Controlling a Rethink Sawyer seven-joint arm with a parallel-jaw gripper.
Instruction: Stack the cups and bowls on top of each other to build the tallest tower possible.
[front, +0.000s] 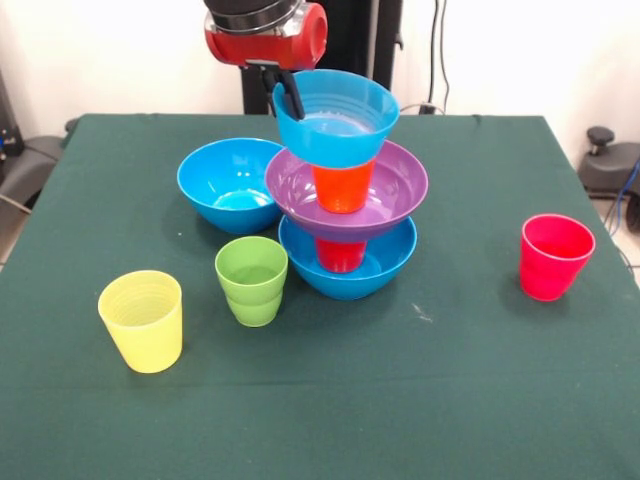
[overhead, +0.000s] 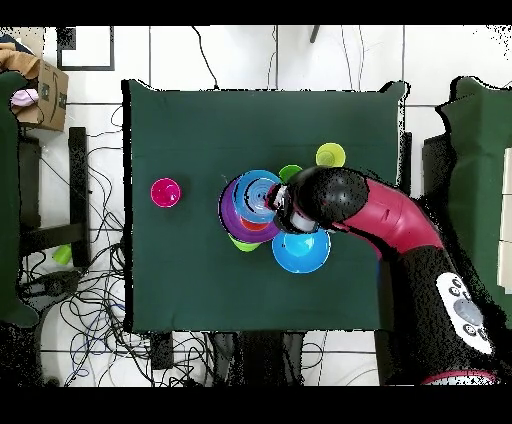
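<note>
The tower stands mid-table: a large blue bowl (front: 385, 268), a red cup (front: 341, 255), the purple bowl (front: 400, 190), and an orange cup (front: 343, 186), with the small blue bowl (front: 340, 120) held just above it, tilted. My gripper (front: 287, 96) comes down from above and is shut on the small blue bowl's rim, on its left in the front view. From overhead the tower (overhead: 236, 205) lies left of my gripper (overhead: 283, 212), with the small blue bowl (overhead: 257, 190) held above it. The other cups stand loose on the cloth.
A second large blue bowl (front: 232, 184) (overhead: 301, 250) sits beside the tower. The light green cup (front: 251, 278), yellow cup (front: 143, 320) and pinkish-red cup (front: 555, 256) (overhead: 165, 192) stand apart. A green rim (overhead: 243, 244) peeks from under the purple bowl overhead.
</note>
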